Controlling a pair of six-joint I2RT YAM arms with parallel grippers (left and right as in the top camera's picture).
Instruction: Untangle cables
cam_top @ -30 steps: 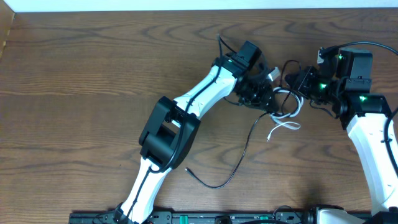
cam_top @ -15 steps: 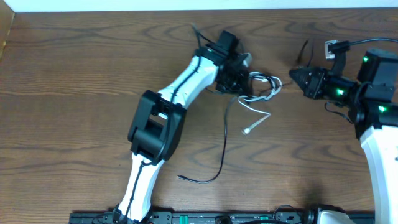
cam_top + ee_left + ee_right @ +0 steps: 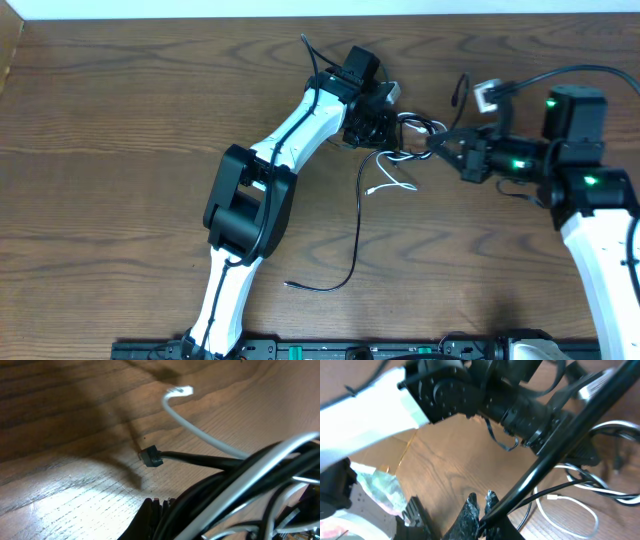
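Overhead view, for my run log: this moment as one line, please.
left gripper at tangle, grip unclear | right gripper shut on black cable | white cable tangled

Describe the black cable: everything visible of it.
The black cable is a thin, smooth cord. One end lies free on the wooden table toward the front; from there it sweeps in a slack curve up into a knot at the left tool, wound with the white cable. The left wrist view shows a small black plug near that bundle. Whether the tool clamps it cannot be told.
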